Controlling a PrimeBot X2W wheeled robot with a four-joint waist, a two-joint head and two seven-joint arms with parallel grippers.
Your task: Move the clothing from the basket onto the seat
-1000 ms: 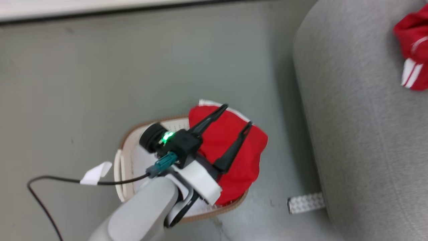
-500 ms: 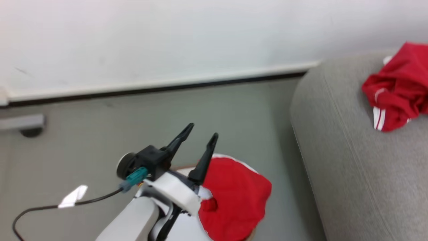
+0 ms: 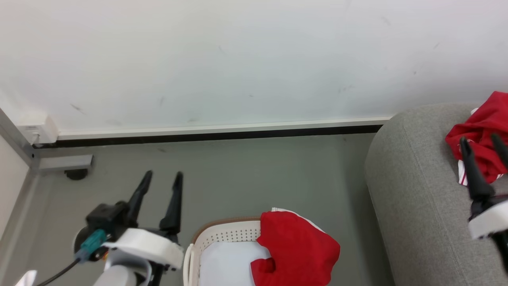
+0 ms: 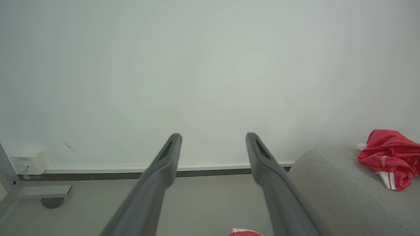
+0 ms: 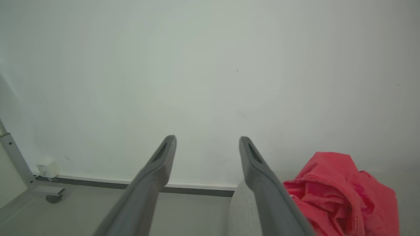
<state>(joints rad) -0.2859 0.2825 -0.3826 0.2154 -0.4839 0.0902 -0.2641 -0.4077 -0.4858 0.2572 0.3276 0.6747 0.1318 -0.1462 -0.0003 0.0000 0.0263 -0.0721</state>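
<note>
One red garment [image 3: 297, 250] lies draped over the right rim of the cream basket [image 3: 222, 236] at the bottom of the head view. A second red garment [image 3: 480, 127] with white stripes lies bunched on the grey seat [image 3: 412, 198], also seen as the garment [image 4: 387, 154] and the garment [image 5: 334, 190]. My left gripper [image 3: 162, 176] is left of the basket, open and empty, its fingers [image 4: 164, 164] spread towards the wall. My right gripper [image 3: 479, 139] is open over the seat beside the second garment, with nothing between its fingers [image 5: 157, 164].
A white wall with a dark skirting strip [image 3: 206, 137] runs behind the grey floor. A metal frame leg with a caster [image 3: 75, 172] and a white box [image 3: 37, 129] are at the far left. A black cable [image 3: 55, 276] trails from my left wrist.
The head camera has tilted up towards the wall. My left gripper has left its place over the basket's garment and now stands to the left, empty. My right gripper has come into view.
</note>
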